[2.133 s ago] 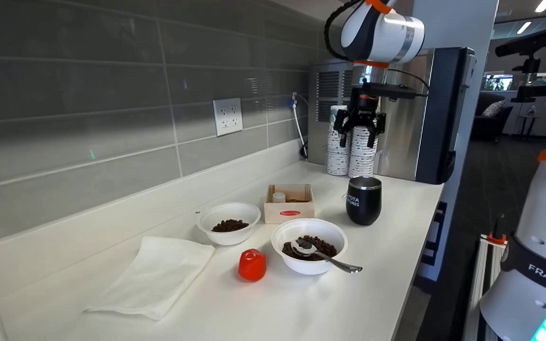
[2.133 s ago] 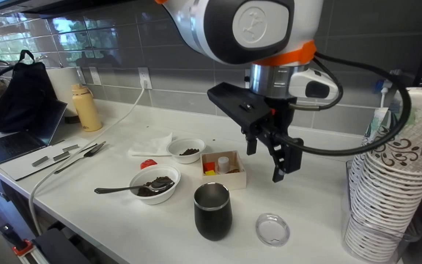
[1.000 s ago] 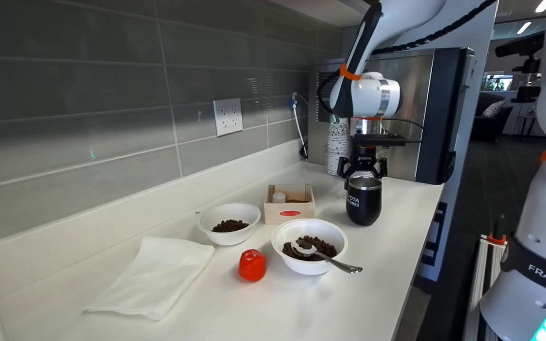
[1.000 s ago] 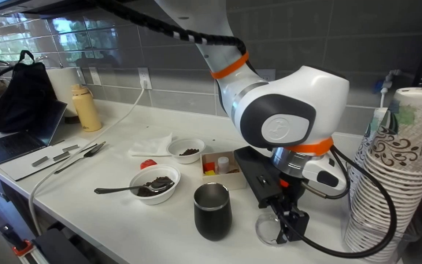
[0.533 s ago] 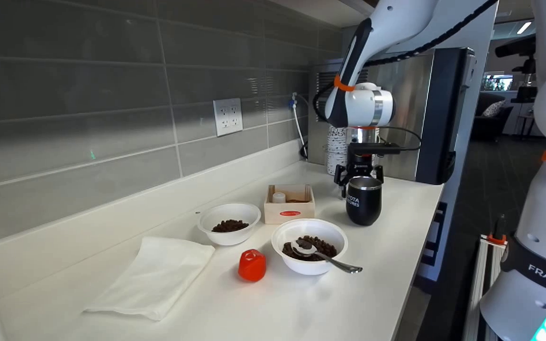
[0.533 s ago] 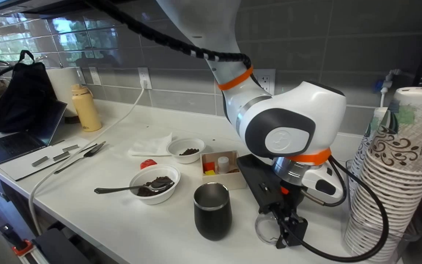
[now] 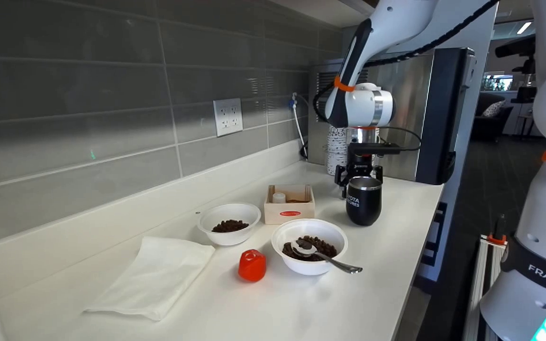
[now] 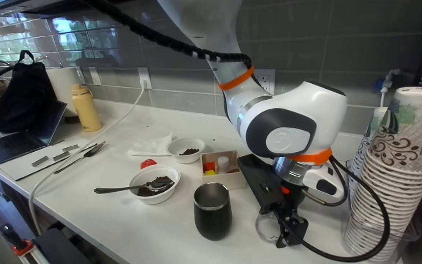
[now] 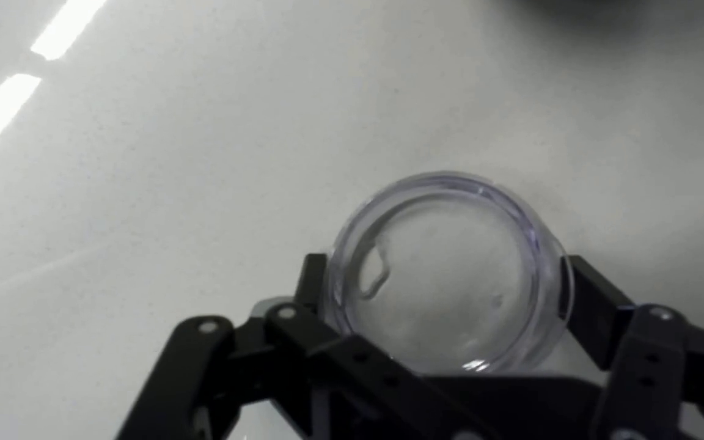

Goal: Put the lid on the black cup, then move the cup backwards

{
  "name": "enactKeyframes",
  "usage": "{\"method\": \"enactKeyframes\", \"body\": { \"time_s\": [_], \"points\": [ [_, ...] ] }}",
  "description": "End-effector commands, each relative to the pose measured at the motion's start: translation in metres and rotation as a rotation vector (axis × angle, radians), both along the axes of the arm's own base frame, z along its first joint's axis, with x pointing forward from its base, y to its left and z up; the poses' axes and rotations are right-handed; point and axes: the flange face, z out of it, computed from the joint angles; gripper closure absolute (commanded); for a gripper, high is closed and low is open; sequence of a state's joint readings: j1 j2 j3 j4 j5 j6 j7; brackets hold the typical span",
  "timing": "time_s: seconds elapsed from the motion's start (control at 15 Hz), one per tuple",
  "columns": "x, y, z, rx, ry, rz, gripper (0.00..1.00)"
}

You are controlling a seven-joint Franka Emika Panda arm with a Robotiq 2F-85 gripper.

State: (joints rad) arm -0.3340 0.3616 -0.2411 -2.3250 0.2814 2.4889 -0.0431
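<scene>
A spoon sits in a white bowl, handle toward the front edge of the desk, probably for reach. Rightward, nearer that edge than the back, the black cup stands upright, mouth uncovered. Right of it, the gripper has its jaws clamped across the clear lid, likely to carry it level. It hides part of the lid; lifted or resting, I can't tell.

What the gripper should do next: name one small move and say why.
Probably squeeze the gripper gently onto the lid: in the wrist view the fingers flank it on both sides, though I can't tell whether they grip it yet, and the black cup stands uncovered.
</scene>
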Motion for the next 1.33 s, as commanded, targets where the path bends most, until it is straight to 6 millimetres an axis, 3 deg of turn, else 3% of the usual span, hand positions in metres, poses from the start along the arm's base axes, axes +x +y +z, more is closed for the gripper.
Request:
{"method": "enactKeyframes", "body": {
  "time_s": [0.0,0.47,0.8,1.07,1.27],
  "points": [
    [0.0,0.008,0.025,-0.006,-0.047,0.023,0.33],
    [0.001,0.045,0.113,-0.057,-0.166,0.139,0.33],
    [-0.009,0.101,0.164,-0.007,-0.164,0.261,0.33],
    [-0.037,0.134,0.181,0.034,-0.085,0.327,0.33],
    [-0.057,0.14,0.178,0.03,-0.017,0.323,0.33]
  ]
}}
